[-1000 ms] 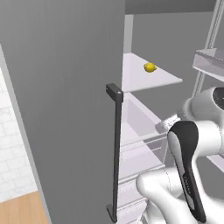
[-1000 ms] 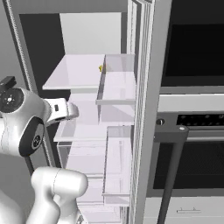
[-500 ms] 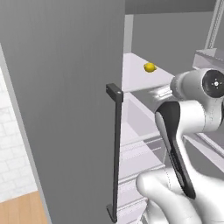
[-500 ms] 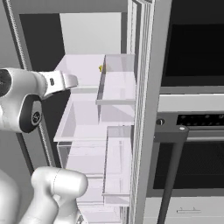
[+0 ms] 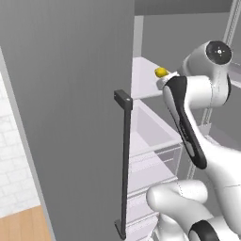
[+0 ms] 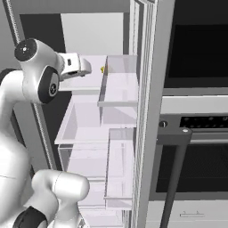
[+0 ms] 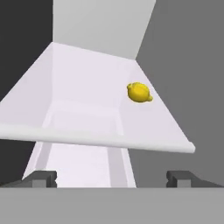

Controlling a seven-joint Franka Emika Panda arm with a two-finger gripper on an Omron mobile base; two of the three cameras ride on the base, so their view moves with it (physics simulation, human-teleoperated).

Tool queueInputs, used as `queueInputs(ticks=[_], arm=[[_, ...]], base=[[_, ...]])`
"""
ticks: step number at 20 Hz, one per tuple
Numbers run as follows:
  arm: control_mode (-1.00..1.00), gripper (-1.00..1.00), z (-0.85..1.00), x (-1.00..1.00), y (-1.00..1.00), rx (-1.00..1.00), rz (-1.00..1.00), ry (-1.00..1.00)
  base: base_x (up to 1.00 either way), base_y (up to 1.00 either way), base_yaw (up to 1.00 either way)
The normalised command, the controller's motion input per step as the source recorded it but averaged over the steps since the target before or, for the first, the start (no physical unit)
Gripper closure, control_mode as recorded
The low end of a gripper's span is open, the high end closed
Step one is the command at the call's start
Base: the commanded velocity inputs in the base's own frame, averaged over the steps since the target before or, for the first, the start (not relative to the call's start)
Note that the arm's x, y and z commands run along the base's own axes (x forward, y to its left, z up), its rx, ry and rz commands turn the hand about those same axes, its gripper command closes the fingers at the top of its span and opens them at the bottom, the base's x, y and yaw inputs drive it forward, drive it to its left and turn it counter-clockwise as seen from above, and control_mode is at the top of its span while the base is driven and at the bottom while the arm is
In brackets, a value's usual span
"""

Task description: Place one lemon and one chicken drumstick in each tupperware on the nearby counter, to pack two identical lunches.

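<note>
two base cameras sit behind arm, left and right, both facing open fridge shelves. hand camera looks close along shelf at lemon.

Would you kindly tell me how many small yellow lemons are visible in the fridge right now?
1: a small yellow lemon lies on the pale upper fridge shelf, toward its right side in the hand view. Others may be hidden elsewhere.

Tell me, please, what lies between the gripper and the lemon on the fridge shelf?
In the hand view, only the front edge and bare pale surface of the shelf lie between the open gripper and the lemon.
</note>
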Motion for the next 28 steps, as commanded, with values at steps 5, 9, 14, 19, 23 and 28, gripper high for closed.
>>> queueInputs(ticks=[5, 9, 14, 19, 23, 28], arm=[[-1.0, -1.0, 0.0, 1.0, -0.05, 0.07, -0.2, 0.03], [-1.0, -1.0, -0.03, 0.93, 0.0, 0.15, -0.22, 0.09], [-1.0, -1.0, -0.27, 0.84, -0.23, 0.11, -0.02, 0.08], [-1.0, -1.0, -0.51, 0.85, -0.18, 0.09, 0.0, 0.0], [-1.0, -1.0, -0.07, 0.65, 0.0, 0.02, 0.0, 0.0], [-1.0, -1.0, -0.04, 0.54, -0.28, 0.0, 0.0, 0.0]], base=[[0.0, 0.0, 0.0], [0.0, 0.0, 0.0], [0.0, 0.0, 0.0], [0.0, 0.0, 0.0], [0.0, 0.0, 0.0], [0.0, 0.0, 0.0]])
